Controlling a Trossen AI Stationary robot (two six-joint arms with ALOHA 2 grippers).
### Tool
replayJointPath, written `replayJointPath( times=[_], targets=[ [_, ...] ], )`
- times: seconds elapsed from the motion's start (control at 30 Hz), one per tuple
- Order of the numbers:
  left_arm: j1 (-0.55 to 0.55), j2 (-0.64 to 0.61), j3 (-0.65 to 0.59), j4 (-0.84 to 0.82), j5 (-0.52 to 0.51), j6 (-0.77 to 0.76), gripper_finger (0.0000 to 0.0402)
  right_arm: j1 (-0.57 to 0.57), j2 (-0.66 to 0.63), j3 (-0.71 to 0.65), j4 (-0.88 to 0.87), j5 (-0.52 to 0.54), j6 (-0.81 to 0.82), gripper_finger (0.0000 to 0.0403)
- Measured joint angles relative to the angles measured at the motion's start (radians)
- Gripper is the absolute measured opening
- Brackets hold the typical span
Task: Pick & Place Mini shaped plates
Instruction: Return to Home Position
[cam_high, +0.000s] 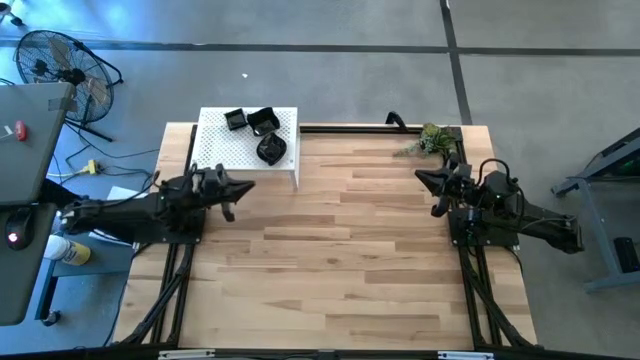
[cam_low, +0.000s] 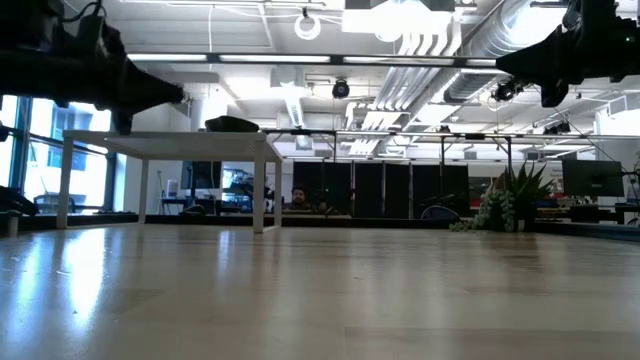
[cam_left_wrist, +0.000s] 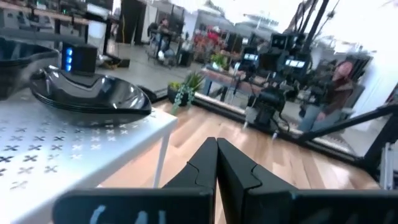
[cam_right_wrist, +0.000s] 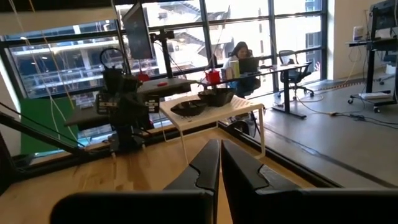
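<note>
Now the black plates (cam_high: 262, 125) are sitting in three small groups on top of the white perforated stand (cam_high: 225, 155), which is standing at the far left part of the wooden worktop (cam_high: 340, 250): two groups are lying side by side along the stand's far edge, and a third group is lying nearer its right edge. The left claw (cam_high: 246, 186) is hovering just in front of the stand, above the worktop, with its two fingers (cam_left_wrist: 199, 171) pressed together and gripping nothing; in its wrist view a stack of glossy plates is showing close by on the stand top. The right claw (cam_high: 421, 177) is hanging over the worktop's right side, well apart from the stand, its fingers likewise closed on nothing. A green plant sprig (cam_high: 432, 140) is lying at the far right corner, just beyond the right claw.
</note>
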Motion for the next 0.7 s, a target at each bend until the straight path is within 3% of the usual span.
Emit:
replayJointPath(
  times=[0.13,0.27,0.43,0.7],
  targets=[
    [0.000,-0.165,-0.029,-0.111,-0.016,-0.015,0.0001,0.000,0.000,0.000,-0.017,0.014,0.010,0.0012],
    [0.000,-0.153,-0.023,-0.160,-0.053,-0.018,0.0001,0.000,0.000,-0.016,-0.019,0.036,0.020,0.0012],
    [0.000,-0.156,-0.024,-0.160,-0.060,0.026,0.0001,0.000,0.001,-0.170,0.142,0.077,0.065,0.0012],
    [0.000,-0.152,-0.025,-0.160,-0.059,0.008,0.0001,0.002,0.011,-0.178,0.134,0.135,0.039,0.0012]
  ],
)
